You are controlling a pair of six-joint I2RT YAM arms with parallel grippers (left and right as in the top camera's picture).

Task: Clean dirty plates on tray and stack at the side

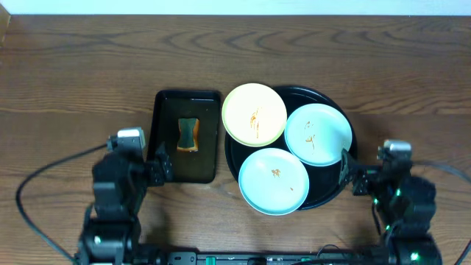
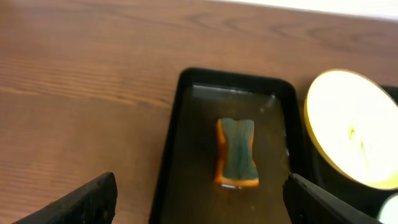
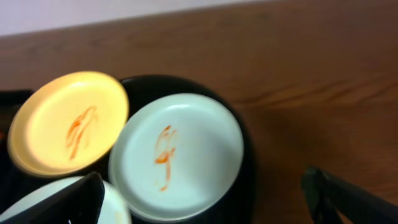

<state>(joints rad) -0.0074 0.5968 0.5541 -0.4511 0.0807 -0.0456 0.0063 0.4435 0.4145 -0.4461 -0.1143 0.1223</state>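
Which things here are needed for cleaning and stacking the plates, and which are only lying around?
For the job: yellow plate, right mint plate, near mint plate, round tray, sponge (probably for wiping).
Lying about: small tray under the sponge, cables beside the arms.

Setting: a robot manipulation test bench. Indicators: a wood-grain table (image 1: 73, 59) against a plain pale wall (image 1: 221, 6); a left arm (image 1: 114, 195) and a right arm (image 1: 405, 206) stationed at its near edge; black cables (image 1: 20, 197) trailing beside them; a sponge (image 1: 188, 134) and smeared plates (image 1: 254, 114) laid out on trays.
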